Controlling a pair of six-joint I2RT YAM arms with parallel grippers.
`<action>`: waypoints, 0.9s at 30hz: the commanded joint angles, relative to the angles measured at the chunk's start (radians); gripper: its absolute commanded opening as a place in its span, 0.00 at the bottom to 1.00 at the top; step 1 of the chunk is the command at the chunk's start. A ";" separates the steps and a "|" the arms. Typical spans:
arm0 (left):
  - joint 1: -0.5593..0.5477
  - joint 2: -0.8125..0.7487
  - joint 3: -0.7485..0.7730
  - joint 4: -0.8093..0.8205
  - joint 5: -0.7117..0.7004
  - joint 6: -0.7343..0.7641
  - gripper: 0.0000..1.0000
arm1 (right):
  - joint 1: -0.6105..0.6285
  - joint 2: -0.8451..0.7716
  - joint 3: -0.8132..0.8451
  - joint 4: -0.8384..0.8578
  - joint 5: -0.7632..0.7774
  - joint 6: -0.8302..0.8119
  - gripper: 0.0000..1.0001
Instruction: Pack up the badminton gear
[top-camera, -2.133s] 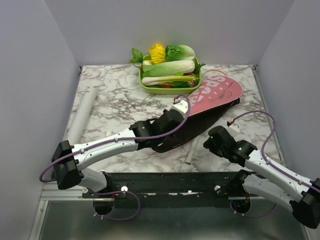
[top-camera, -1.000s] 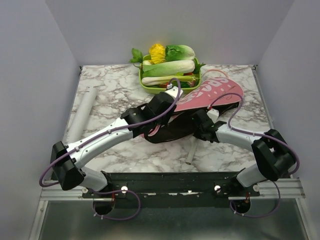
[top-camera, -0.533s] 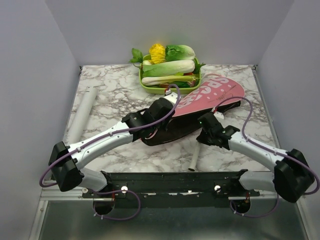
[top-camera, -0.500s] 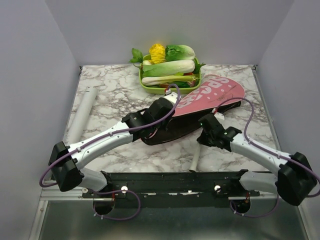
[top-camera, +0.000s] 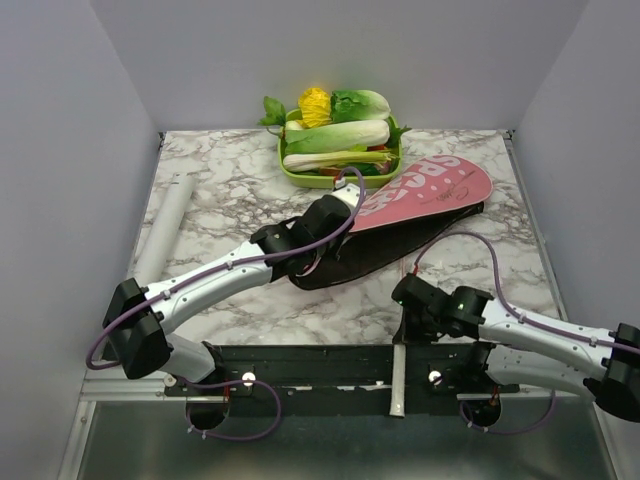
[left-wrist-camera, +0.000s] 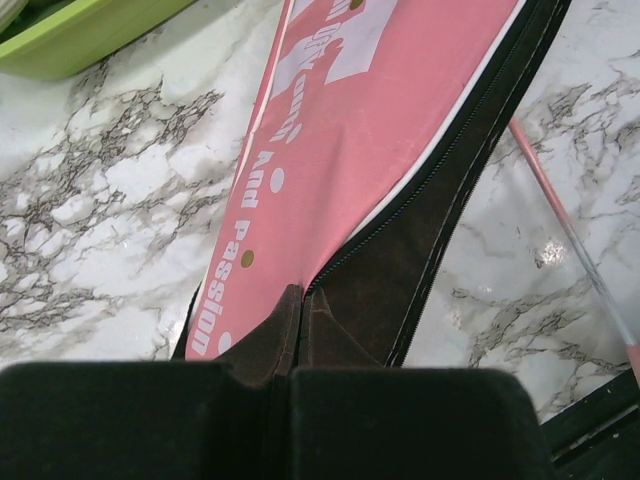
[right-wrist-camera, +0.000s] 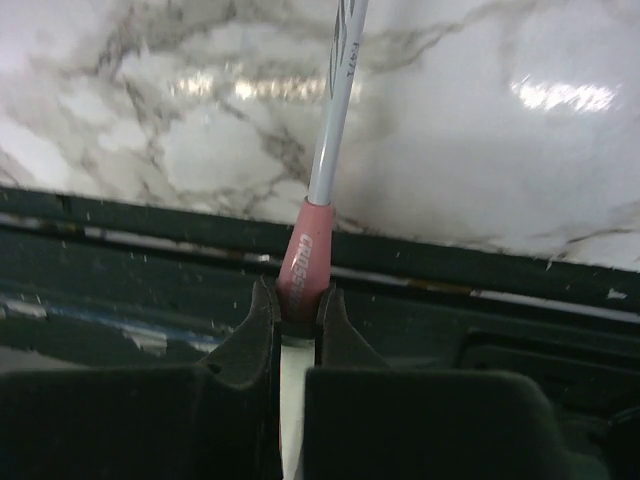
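The pink racket cover bag (top-camera: 430, 185) lies mid-table with its black lining (top-camera: 385, 250) showing. My left gripper (top-camera: 350, 210) is shut on the bag's black edge (left-wrist-camera: 300, 315) where the zip (left-wrist-camera: 440, 170) parts. A slim racket runs from the bag toward the near edge. My right gripper (top-camera: 402, 328) is shut on its pink cone (right-wrist-camera: 305, 262), and the pale handle (top-camera: 397, 385) sticks out over the black rail. The thin shaft (right-wrist-camera: 335, 110) runs away across the marble. A long white tube (top-camera: 165, 225) lies at the left.
A green tray of vegetables (top-camera: 340, 180) stands at the back centre, just behind the bag. The black rail (top-camera: 300, 360) runs along the near edge. Grey walls close in both sides and the back.
My right gripper closed on the racket and drew it back toward the near edge, so the handle now hangs past the rail. The left gripper kept its hold on the bag.
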 joint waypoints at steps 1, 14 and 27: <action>-0.003 -0.007 -0.015 0.065 0.012 -0.030 0.00 | 0.080 -0.005 -0.009 0.002 -0.184 -0.001 0.01; -0.009 -0.024 -0.076 0.085 0.015 -0.044 0.00 | 0.129 0.109 0.043 0.036 -0.149 0.012 0.56; -0.009 -0.047 -0.098 0.064 0.000 -0.044 0.00 | 0.052 0.340 0.310 -0.068 0.305 0.000 0.64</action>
